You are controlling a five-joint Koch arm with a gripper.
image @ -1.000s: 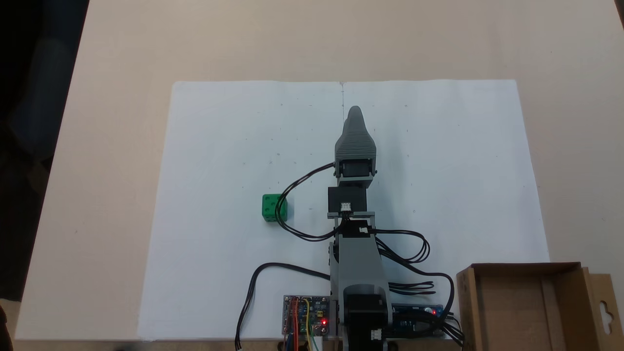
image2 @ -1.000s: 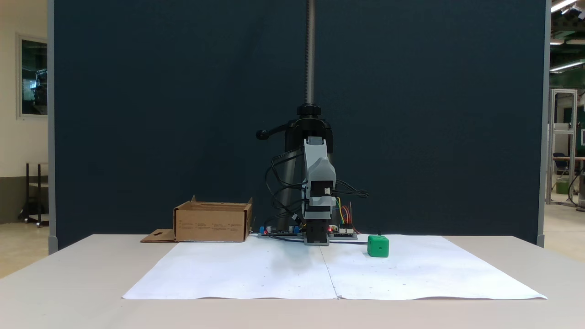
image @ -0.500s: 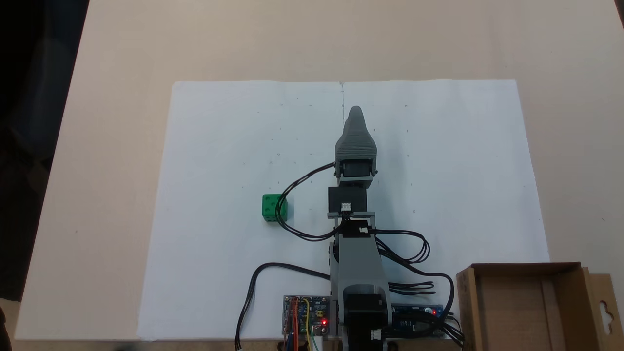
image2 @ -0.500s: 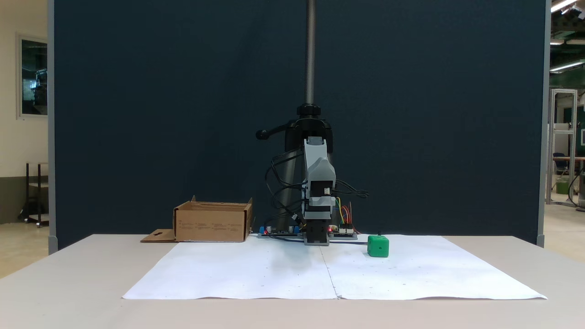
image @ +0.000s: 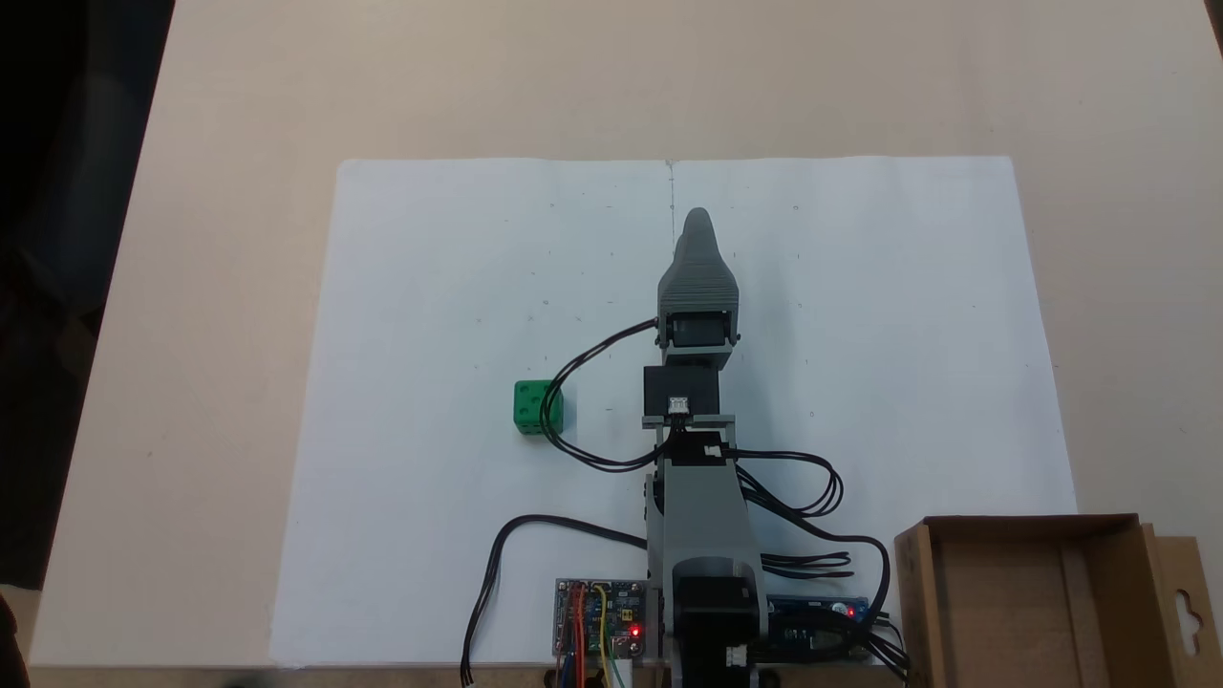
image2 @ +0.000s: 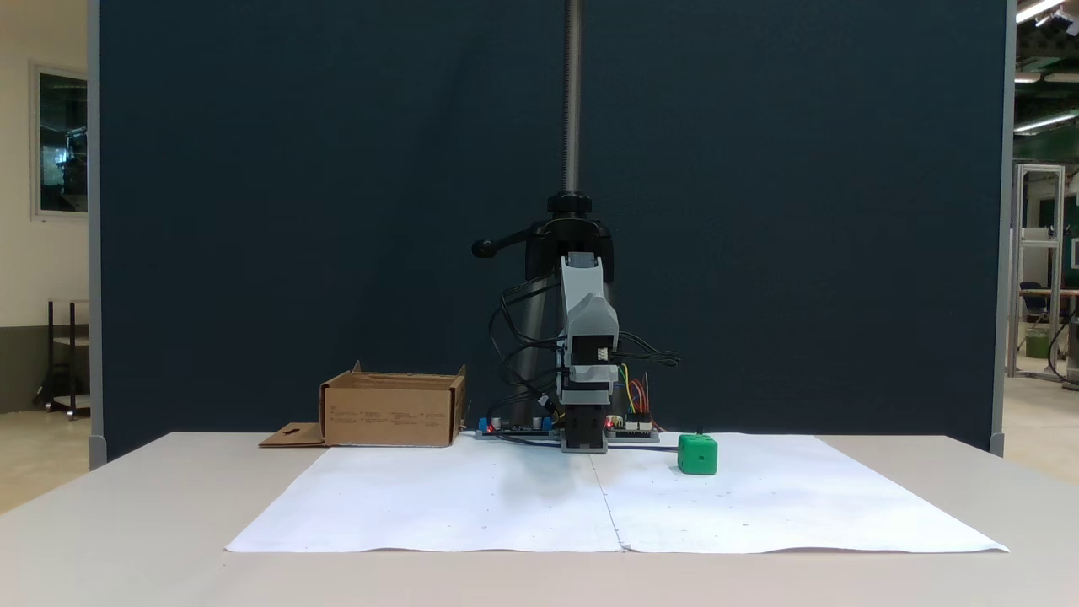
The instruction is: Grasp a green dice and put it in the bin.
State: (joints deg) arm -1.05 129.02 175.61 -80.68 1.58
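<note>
Nothing has changed across the last second: arm, dice and bin match the earlier pictures in both fixed views. In my judgement the task has not begun; the approach to the dice is the step still outstanding.

Dice [image: 532,408] sits on the white paper [image: 430,287], left of centre in the top-down fixed view, with a black cable [image: 583,358] looping across its right edge in the picture. In the front fixed view the dice [image2: 697,453] appears right of the arm, resting flat and untouched.

Bin [image: 1041,602] occupies the lower right corner of the top-down view, its flap with the hang-hole to its right; it appears empty. In the front view the bin [image2: 392,410] stands left of the arm base, well apart from the dice.

Arm is folded along the paper's centre crease, pointing toward the top of the top-down frame. Pincer [image: 697,225] reads as a single grey tapered tip with no visible gap; I cannot tell whether it is closed. It holds nothing and is well apart from the dice.
</note>
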